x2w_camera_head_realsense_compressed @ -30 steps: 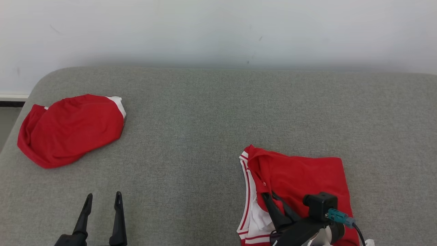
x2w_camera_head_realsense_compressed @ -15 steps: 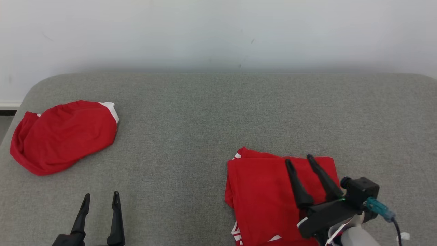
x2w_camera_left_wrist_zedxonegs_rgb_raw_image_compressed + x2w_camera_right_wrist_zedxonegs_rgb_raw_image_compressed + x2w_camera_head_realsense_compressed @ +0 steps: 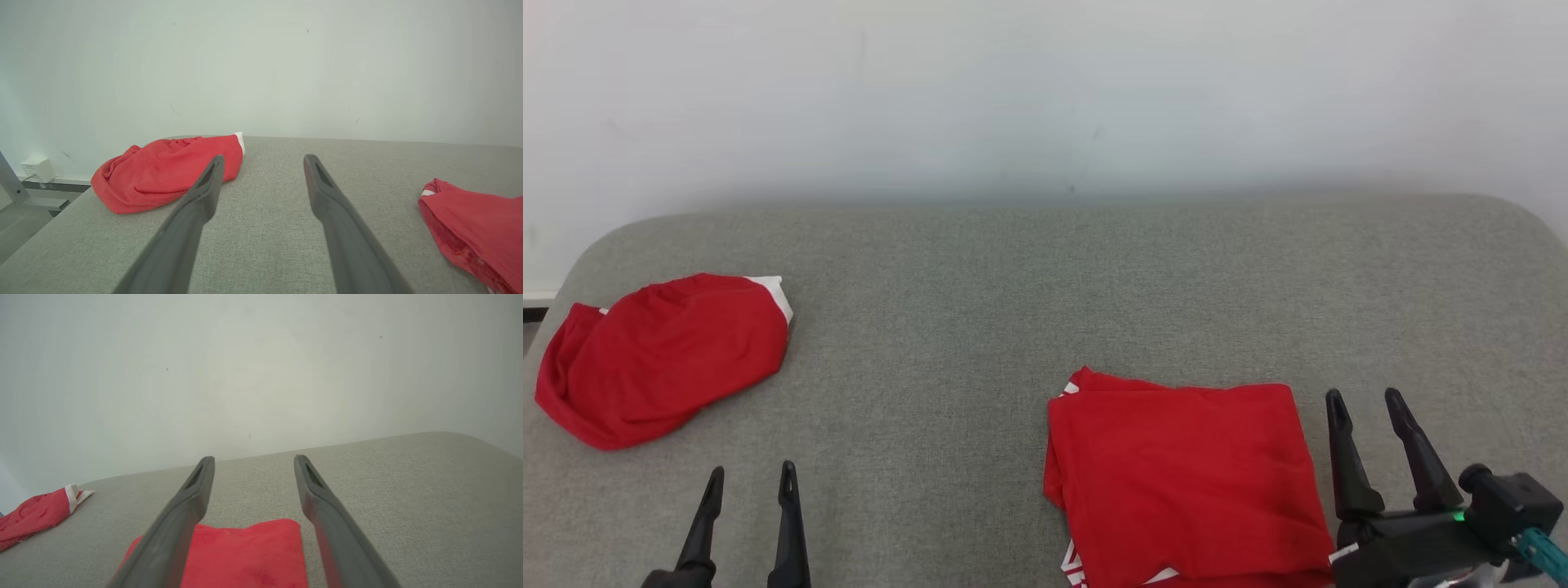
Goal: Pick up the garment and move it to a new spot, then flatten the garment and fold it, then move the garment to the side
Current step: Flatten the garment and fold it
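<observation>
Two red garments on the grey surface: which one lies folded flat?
The right-hand garment, beside the right pincer: it is a neat flat rectangle. The left-hand garment is a rumpled heap.

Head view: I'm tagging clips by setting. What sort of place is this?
Likely an indoor lab or test room: a grey fabric-covered surface against a bare white wall, with a folded red garment and a bunched red garment laid out.

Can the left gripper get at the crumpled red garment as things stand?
Probably yes: the left gripper is open, and just grey surface lies between it and the crumpled red garment.
</observation>
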